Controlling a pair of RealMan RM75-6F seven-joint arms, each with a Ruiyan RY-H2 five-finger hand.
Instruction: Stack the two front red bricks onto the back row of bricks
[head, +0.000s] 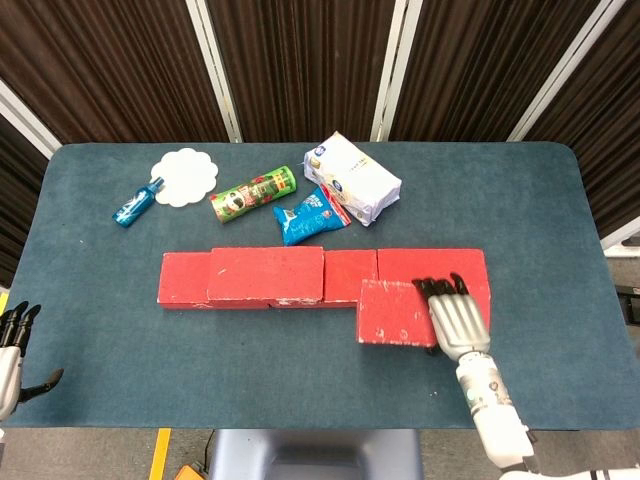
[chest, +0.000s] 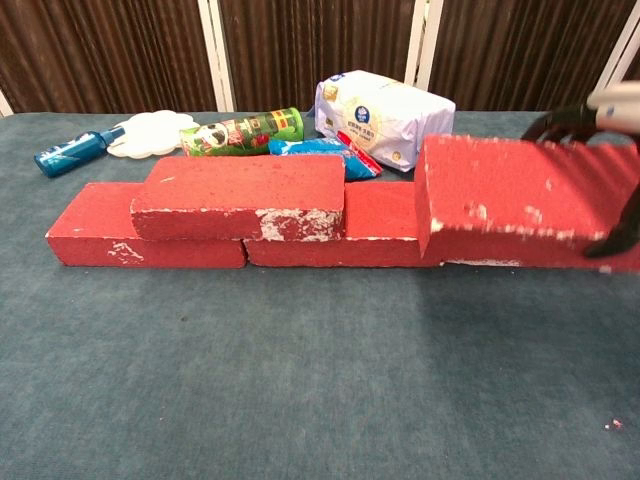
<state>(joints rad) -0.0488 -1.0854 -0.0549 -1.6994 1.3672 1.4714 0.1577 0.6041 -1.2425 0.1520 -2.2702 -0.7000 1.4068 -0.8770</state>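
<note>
My right hand (head: 457, 318) grips a red brick (head: 395, 312) by its right end and holds it in the air, level, in front of the right part of the back row (head: 440, 264). In the chest view this lifted brick (chest: 520, 200) hides the row's right brick, with my right hand (chest: 604, 112) over its top edge and the thumb against its front face. Another red brick (head: 266, 274) lies stacked on the row's left half (chest: 238, 195). My left hand (head: 14, 345) hangs off the table's front left corner, fingers apart, holding nothing.
Behind the row lie a blue spray bottle (head: 138, 202), a white doily (head: 185, 176), a green crisp can (head: 253, 194), a blue snack bag (head: 312, 214) and a white package (head: 352, 178). The blue table (head: 250, 360) ends close in front.
</note>
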